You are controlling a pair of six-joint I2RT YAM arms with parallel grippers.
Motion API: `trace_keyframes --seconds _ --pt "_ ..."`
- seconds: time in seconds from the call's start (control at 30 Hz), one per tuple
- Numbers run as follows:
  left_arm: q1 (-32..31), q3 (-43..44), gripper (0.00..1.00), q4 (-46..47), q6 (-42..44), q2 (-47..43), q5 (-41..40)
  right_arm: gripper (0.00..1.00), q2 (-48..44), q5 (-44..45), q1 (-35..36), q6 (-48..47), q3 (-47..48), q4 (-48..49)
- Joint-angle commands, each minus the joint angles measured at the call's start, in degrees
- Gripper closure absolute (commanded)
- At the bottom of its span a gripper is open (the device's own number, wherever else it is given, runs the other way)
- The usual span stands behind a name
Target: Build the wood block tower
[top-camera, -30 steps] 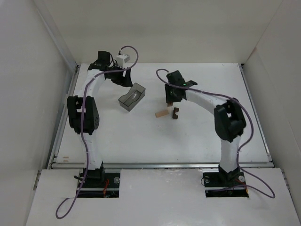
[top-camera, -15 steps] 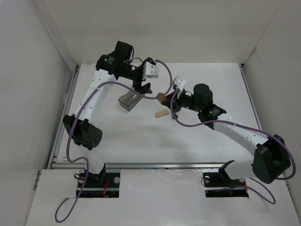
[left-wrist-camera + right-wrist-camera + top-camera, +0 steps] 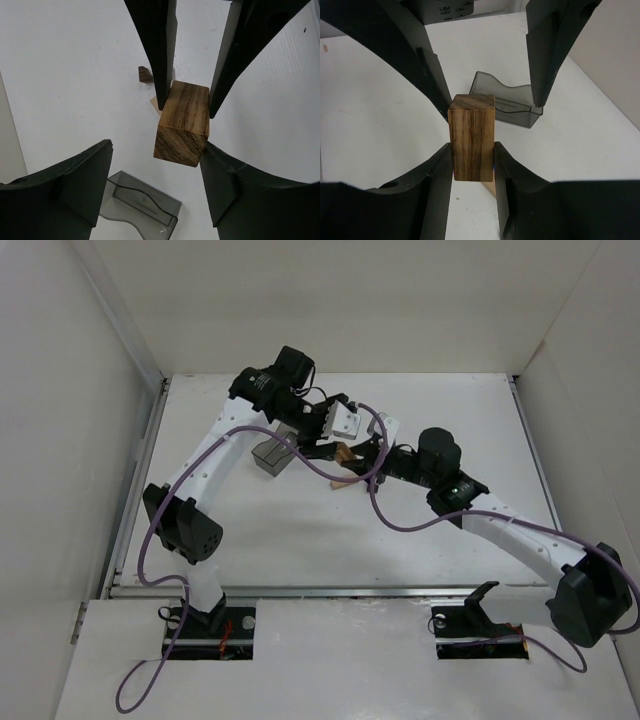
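The right claw [image 3: 471, 152] is clamped on a streaked brown block [image 3: 471, 135], gripping its lower part with the block standing upright between the fingers, off the worktop [image 3: 450, 410]. The left claw [image 3: 157, 147] faces it with jaws apart, straddling the same block. One of its fingers [image 3: 227, 185] is at the block's corner and the other stands clear. Below, on the worktop, lie a mostly hidden tan block [image 3: 154, 103] and a small dark block [image 3: 145, 74] near it. The translucent grey bin [image 3: 506, 100] sits just beyond, beside the left arm.
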Motion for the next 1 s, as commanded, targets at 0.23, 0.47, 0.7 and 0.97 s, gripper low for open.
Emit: trace_keyframes --seconds 0.23,0.47,0.7,0.97 --pt "-1.3 0.2 0.54 -0.8 -1.6 -1.9 2.5 1.00 -2.2 0.7 1.0 -0.7 -0.8 4.4" --pt "-1.3 -0.3 0.53 -1.3 -2.2 -2.4 3.6 1.00 -1.7 1.2 1.5 -0.7 -0.8 4.4" --pt "-1.3 -1.6 1.00 -1.3 -4.3 -2.4 4.8 0.94 -1.7 2.4 1.5 0.2 -0.8 5.0" --pt "-1.3 -9.5 1.00 5.8 -12.6 -2.9 -5.0 0.25 -1.7 9.3 1.5 7.4 -0.8 4.4"
